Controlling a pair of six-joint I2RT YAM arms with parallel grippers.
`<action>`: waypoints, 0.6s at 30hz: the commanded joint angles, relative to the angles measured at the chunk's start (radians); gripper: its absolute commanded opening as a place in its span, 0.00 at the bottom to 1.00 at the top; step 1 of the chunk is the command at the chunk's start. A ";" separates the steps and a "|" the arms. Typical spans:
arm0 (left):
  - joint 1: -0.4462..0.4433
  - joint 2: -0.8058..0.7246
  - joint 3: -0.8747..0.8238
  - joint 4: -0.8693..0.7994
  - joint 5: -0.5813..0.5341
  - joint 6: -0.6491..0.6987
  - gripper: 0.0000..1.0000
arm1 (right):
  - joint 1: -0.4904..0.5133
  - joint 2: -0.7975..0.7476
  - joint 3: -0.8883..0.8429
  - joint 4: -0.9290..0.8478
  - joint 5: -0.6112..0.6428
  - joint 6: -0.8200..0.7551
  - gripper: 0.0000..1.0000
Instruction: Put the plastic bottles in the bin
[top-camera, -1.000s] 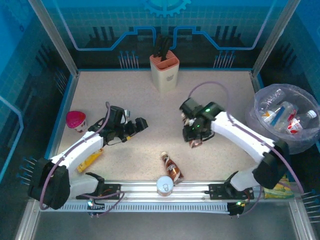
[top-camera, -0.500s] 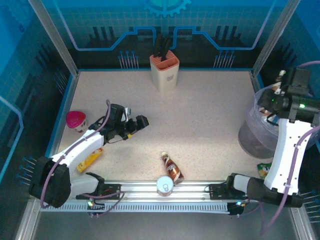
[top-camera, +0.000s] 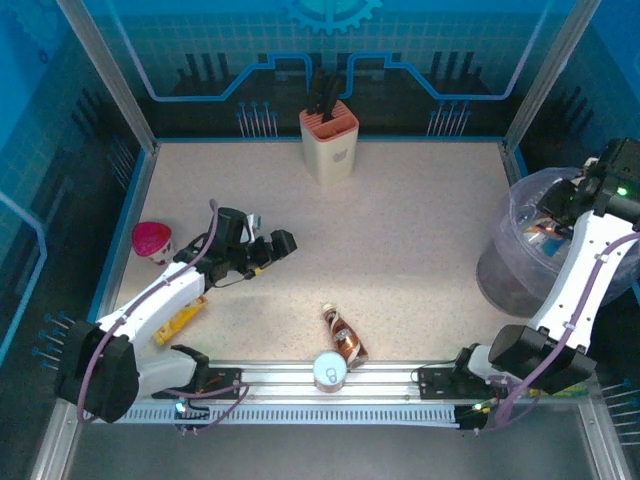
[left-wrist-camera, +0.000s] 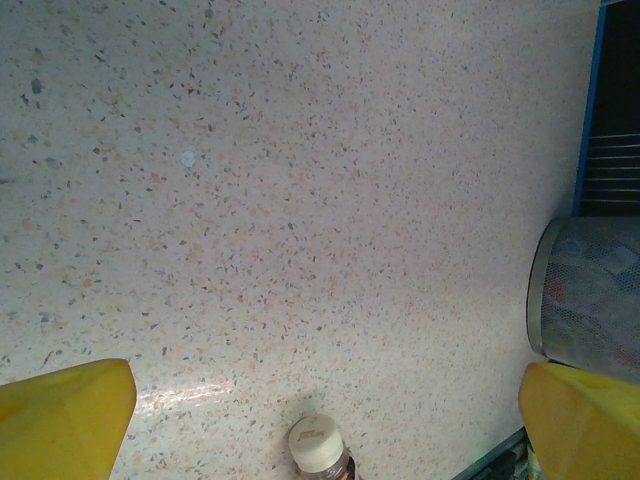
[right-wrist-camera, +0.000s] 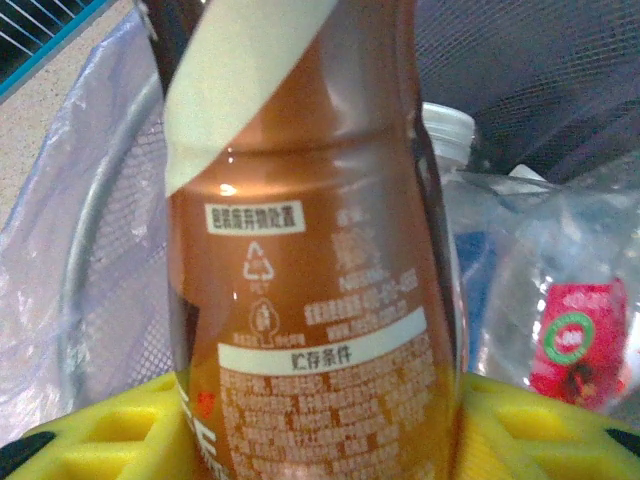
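1. My right gripper (right-wrist-camera: 320, 440) is clamped on a brown bottle (right-wrist-camera: 300, 250). The yellow pads (right-wrist-camera: 95, 435) press its printed label from both sides, and its shoulder and cream band stick out past my fingertips.
2. The bin (right-wrist-camera: 85, 260) lies right beyond these jaws. Its wire rim and pale bag show just left of the held bottle, and in the top view the jaws hang over the bin's opening.
3. Past the held bottle, to the right of the jaws, clear bottles (right-wrist-camera: 560, 300) lie inside the bin. One shows a white cap and one a red label.
4. My left gripper (top-camera: 274, 254) is spread wide with nothing between the jaws, and it hangs over bare table (left-wrist-camera: 300, 200).
5. A second brown bottle (top-camera: 343, 335) lies on the table apart from my left jaws, off toward the arm bases. In the left wrist view its white cap sits midway between the two yellow fingertips, at the bottom edge.
6. A silver can (top-camera: 330, 372) stands just beside that bottle's base, farther again from the left jaws.
7. A pink-lidded cup (top-camera: 152, 240) sits behind the left jaws, beside my forearm. The knife block (top-camera: 330, 140) stands well ahead of both sets of jaws.
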 joint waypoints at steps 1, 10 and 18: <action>0.010 -0.001 0.016 -0.019 0.011 0.011 0.99 | -0.008 0.012 -0.065 0.030 0.016 -0.006 0.55; 0.009 0.003 0.026 -0.022 0.011 0.010 0.99 | 0.080 -0.031 -0.154 0.024 0.043 0.034 0.78; 0.010 0.011 0.031 -0.022 0.011 0.014 0.99 | 0.121 -0.006 0.069 -0.085 0.037 -0.013 0.93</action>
